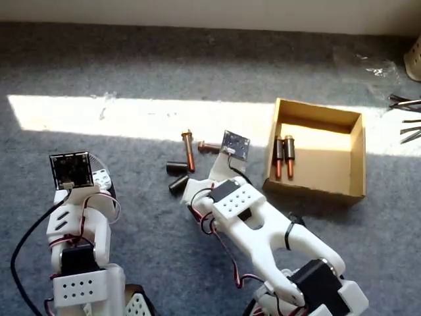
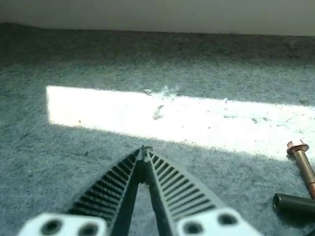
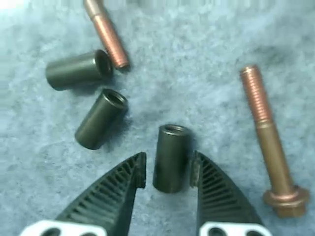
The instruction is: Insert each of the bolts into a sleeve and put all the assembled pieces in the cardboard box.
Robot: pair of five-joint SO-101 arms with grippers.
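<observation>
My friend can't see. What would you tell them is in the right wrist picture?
The right gripper has its jaws open on either side of a dark sleeve on the grey carpet. Another sleeve and a third sleeve lie near one copper bolt; a second copper bolt lies apart from them.

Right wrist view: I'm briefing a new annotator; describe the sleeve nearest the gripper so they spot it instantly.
On the carpet beside the cardboard box, the right gripper hangs open. The sleeve sits alone between its jaws; two other sleeves lie together by the tip of a copper bolt.
</observation>
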